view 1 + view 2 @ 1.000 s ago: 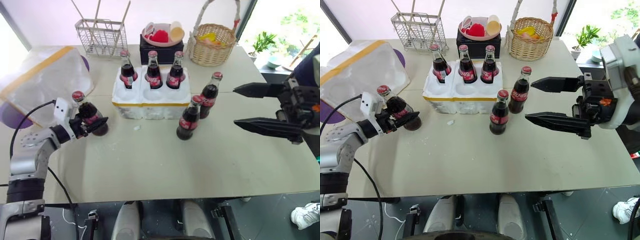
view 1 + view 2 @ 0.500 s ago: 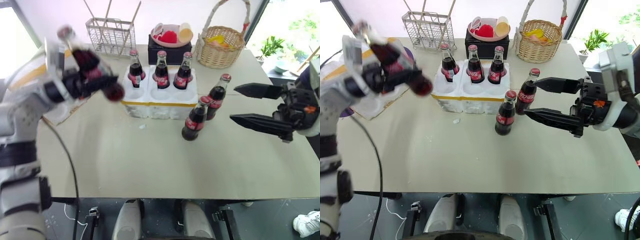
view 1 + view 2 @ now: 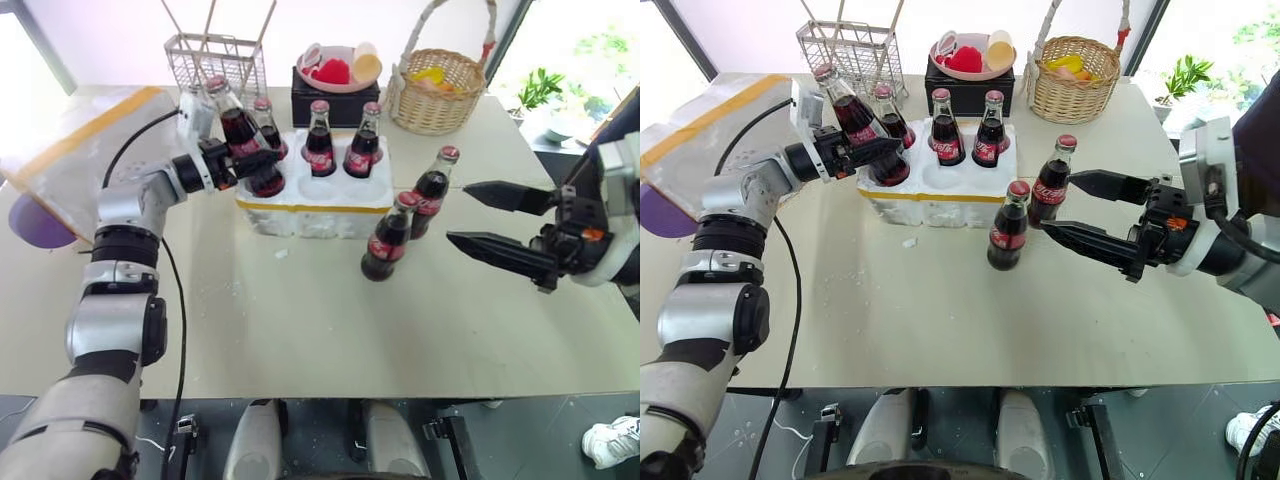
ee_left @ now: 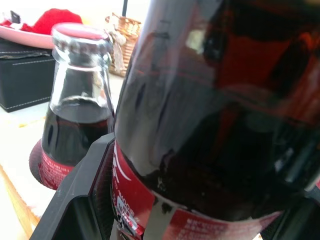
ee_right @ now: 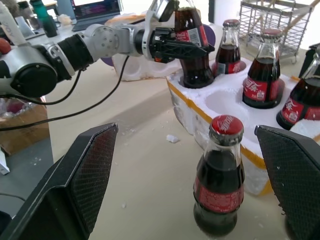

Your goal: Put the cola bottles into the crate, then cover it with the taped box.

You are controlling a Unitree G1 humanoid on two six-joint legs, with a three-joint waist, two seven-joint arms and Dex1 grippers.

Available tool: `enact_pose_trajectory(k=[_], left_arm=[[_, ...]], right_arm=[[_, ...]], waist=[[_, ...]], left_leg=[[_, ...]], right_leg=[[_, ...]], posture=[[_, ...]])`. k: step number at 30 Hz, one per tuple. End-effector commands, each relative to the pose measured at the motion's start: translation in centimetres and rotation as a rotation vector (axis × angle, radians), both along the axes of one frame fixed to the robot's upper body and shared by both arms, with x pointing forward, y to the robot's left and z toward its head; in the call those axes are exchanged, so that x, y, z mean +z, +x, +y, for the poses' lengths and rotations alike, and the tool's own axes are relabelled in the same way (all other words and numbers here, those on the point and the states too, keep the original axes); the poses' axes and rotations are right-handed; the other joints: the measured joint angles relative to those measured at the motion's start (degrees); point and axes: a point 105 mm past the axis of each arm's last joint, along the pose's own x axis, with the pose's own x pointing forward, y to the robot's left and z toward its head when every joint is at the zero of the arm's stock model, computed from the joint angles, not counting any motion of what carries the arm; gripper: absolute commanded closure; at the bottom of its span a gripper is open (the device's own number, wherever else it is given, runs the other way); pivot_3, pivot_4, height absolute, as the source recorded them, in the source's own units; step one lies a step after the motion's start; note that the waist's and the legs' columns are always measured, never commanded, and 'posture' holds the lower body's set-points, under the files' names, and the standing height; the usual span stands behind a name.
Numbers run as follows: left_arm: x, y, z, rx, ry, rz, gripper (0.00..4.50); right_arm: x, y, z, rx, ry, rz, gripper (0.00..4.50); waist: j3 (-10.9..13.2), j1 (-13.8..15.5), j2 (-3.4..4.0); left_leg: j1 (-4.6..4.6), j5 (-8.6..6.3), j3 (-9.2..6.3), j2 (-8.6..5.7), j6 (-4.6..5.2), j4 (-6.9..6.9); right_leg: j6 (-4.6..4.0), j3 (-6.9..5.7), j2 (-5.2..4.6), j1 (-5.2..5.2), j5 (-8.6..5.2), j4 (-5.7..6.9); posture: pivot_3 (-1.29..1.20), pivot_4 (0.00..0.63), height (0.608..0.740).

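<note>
The crate (image 3: 300, 210), a low white tray with a yellow band, stands mid-table with three cola bottles (image 3: 320, 138) upright in its back wells. My left gripper (image 3: 250, 160) is shut on a fourth cola bottle (image 3: 232, 122), tilted, its base at the front-left well (image 5: 197, 77). In the left wrist view this held bottle (image 4: 215, 125) is up close beside a seated one (image 4: 77, 105). Two more bottles (image 3: 385, 240) (image 3: 430, 190) stand on the table right of the crate. My right gripper (image 3: 456, 212) hangs open just right of them. The taped box (image 3: 70, 150) lies at the far left.
Behind the crate are a wire rack (image 3: 215, 60), a black box with a pink bowl (image 3: 335, 72) and a wicker basket (image 3: 435, 90). A purple object (image 3: 35, 218) peeks from under the taped box. White crumbs (image 3: 283, 253) lie before the crate.
My left arm lifted its bottle off the table at the left and carried it up and rightward to the crate's front-left well. The right gripper stayed open and sank slightly.
</note>
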Motion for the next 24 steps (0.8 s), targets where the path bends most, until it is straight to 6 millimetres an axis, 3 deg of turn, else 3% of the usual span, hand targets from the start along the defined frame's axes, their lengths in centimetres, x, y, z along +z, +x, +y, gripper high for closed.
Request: enact_pose_trajectory(k=[1,2,4,6,9,13,20,22,24], left_arm=[[1.1,0.2,-0.3,0.003,0.073,-0.095,1.69],[0.8,0.3,-0.4,0.013,0.075,-0.088,1.69],[-0.4,0.7,-0.7,0.034,0.123,-0.093,0.68],[-1.5,0.7,-0.8,0.039,0.170,-0.101,0.06],[-2.4,0.4,-0.8,0.027,0.185,-0.103,0.06],[-0.9,-0.6,0.5,0.022,0.127,-0.124,0.06],[5.2,-6.0,2.9,-0.069,-0.037,-0.160,0.06],[7.3,-9.8,3.4,-0.163,-0.053,-0.160,0.06],[6.6,-13.6,2.3,-0.284,0.024,-0.123,0.06]], right_arm=[[0.3,0.0,-0.1,-0.029,-0.004,-0.044,0.00],[0.1,0.2,-0.1,-0.038,-0.013,-0.040,0.00],[-0.5,0.6,-0.1,-0.057,-0.032,-0.038,0.00],[-1.0,1.0,-0.2,-0.077,-0.050,-0.038,0.00],[-2.1,1.5,-0.5,-0.116,-0.085,-0.032,0.00],[-3.7,1.8,-0.9,-0.156,-0.102,-0.008,0.00],[-6.1,1.7,-0.6,-0.208,-0.056,0.052,0.00],[-7.4,2.0,-0.1,-0.231,-0.056,0.060,0.00],[-8.2,2.6,0.4,-0.244,-0.038,0.074,0.00]], waist=[[0.00,0.03,0.00],[0.00,0.03,0.00],[0.00,0.05,0.00],[0.00,0.06,0.00],[-0.03,0.02,0.04],[-0.04,-0.07,0.05],[-0.02,-0.63,0.04],[-0.03,-1.25,0.03],[-0.03,-1.95,0.05]], left_leg=[[-0.01,0.00,0.00,0.00,0.00,0.01],[-0.01,0.00,0.00,0.00,0.00,0.03],[-0.03,0.00,0.00,0.00,0.00,0.07],[-0.04,-0.01,0.00,0.00,0.02,0.12],[-0.01,-0.04,0.00,0.00,0.06,0.15],[0.02,-0.05,0.00,0.01,0.09,0.17],[0.02,-0.05,-0.03,0.05,0.09,0.20],[0.02,-0.05,-0.04,0.05,0.09,0.22],[0.04,-0.06,-0.07,0.06,0.09,0.21]], right_leg=[[-0.01,0.00,0.00,0.00,0.00,0.00],[-0.01,0.01,0.00,0.01,0.00,0.00],[-0.01,0.01,-0.01,0.02,0.00,-0.01],[-0.01,0.01,-0.02,0.03,0.00,0.00],[-0.01,0.01,-0.02,0.06,-0.01,0.02],[-0.01,0.01,-0.02,0.07,-0.01,0.06],[-0.01,0.01,0.00,0.06,-0.01,0.13],[-0.03,0.02,0.00,0.06,-0.02,0.14],[0.00,0.03,-0.01,0.08,-0.05,0.15]], posture=[[0.00,0.150,0.740],[0.00,0.150,0.740],[0.00,0.150,0.740],[0.00,0.150,0.740],[0.00,0.150,0.740],[0.00,0.150,0.740],[0.00,0.150,0.740],[0.00,0.150,0.740],[0.00,0.150,0.740]])
